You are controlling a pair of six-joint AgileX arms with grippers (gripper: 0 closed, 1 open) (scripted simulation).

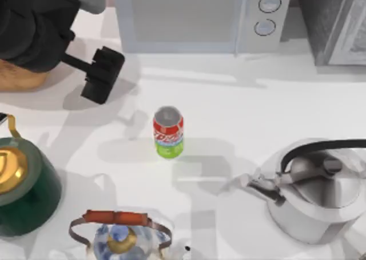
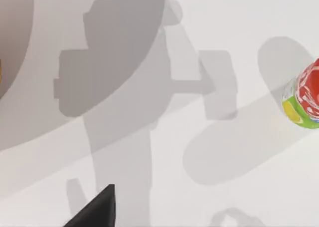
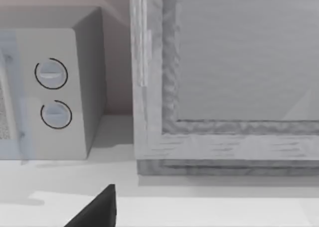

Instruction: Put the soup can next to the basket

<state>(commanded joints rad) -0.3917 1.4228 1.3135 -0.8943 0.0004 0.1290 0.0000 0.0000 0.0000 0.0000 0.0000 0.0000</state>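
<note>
Left claw, finger state indeterminate, hovers between basket and upright mid-bench soup can; an off-centre approach could topple it.

The small cylindrical soup can, silver on top with a red upper label and a bright green lower band, carries white lettering across the red part, but the letters are too blurred to read as a word. No other text, number or sign can be read.
</note>
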